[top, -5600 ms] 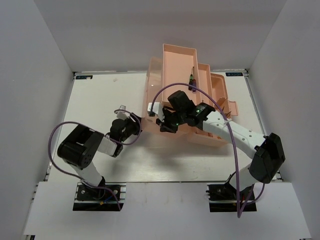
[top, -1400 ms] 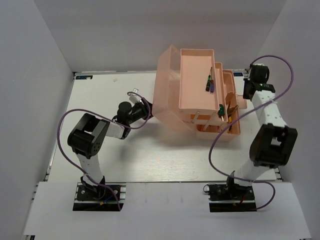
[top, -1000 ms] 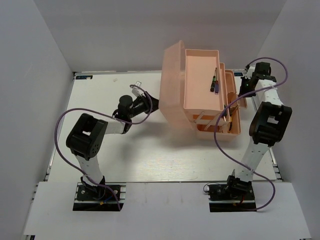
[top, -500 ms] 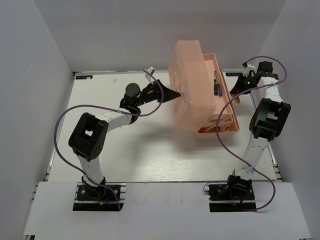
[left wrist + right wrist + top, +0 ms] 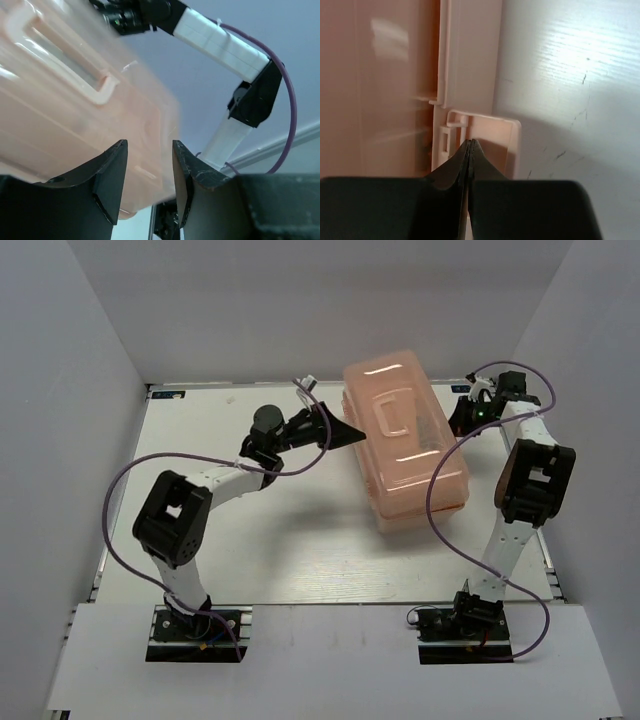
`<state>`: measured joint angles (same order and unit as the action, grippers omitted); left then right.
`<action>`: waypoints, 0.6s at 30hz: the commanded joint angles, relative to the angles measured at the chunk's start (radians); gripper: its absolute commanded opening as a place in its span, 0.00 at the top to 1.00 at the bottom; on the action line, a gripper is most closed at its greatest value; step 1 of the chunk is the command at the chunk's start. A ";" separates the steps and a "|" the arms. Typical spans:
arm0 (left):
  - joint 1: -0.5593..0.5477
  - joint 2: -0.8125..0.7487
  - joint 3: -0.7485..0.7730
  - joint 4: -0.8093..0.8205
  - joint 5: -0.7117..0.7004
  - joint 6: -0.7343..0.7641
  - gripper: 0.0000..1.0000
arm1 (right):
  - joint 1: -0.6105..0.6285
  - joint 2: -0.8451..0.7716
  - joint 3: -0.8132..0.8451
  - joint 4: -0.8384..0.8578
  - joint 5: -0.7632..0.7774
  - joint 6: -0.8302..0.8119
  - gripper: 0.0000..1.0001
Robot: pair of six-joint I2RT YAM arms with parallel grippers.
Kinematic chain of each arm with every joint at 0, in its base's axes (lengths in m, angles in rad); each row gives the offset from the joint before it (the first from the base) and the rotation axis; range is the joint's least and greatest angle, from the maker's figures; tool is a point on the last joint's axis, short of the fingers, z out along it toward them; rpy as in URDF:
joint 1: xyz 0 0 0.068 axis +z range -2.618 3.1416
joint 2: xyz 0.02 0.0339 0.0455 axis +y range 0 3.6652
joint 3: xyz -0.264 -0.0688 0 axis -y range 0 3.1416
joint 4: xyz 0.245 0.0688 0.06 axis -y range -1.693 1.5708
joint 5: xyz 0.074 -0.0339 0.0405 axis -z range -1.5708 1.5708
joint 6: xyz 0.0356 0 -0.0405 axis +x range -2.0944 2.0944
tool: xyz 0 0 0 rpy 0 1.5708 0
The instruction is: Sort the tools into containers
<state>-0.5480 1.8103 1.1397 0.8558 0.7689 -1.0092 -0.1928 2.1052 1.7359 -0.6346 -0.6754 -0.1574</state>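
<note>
White walls (image 5: 90, 360) enclose a pale counter (image 5: 250, 540); two arms, two tools, one box.

Left tool (image 5: 350, 433): fingers (image 5: 112, 175) apart, with open space between them in the left wrist view. From above, its tips point at the left side of the box (image 5: 405, 455) and sit just beside it; I cannot tell whether they touch. Past the fingers the box wall is motion-blurred. One handle (image 5: 70, 60) shows on the lid, and the right arm (image 5: 220, 45) shows behind it.

Right tool (image 5: 462, 420): fingers (image 5: 462, 160) pressed together, with only a thin seam between them. The tips lie over the one latch tab (image 5: 485, 135) at the box edge; whether they pinch it is not clear. From above, this tool sits at the far right edge of the box.

Box: salmon-pink, translucent, lid (image 5: 390, 390) down. It stands on the counter right of centre, in the far half. One handle on top.

Hidden: the contents cannot be made out through the plastic. The wrist views cut off most of the box. Two purple cables (image 5: 120, 500), one looping from each arm.
</note>
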 commanded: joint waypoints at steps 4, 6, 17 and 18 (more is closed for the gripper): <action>0.031 -0.325 -0.053 -0.285 -0.123 0.216 0.49 | 0.023 -0.088 -0.205 -0.039 0.134 -0.005 1.00; 0.040 -0.399 -0.098 -0.407 -0.192 0.300 0.49 | 0.023 -0.119 -0.254 -0.018 0.183 -0.027 1.00; 0.040 -0.718 -0.353 -0.541 -0.310 0.379 0.49 | 0.032 -0.177 -0.386 -0.119 0.037 -0.094 1.00; 0.040 -0.730 -0.363 -0.541 -0.310 0.379 0.49 | 0.035 -0.177 -0.388 -0.125 0.019 -0.096 1.00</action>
<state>-0.5095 1.1160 0.8124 0.3840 0.4999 -0.6605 -0.1940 1.8866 1.4281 -0.5243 -0.6102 -0.2367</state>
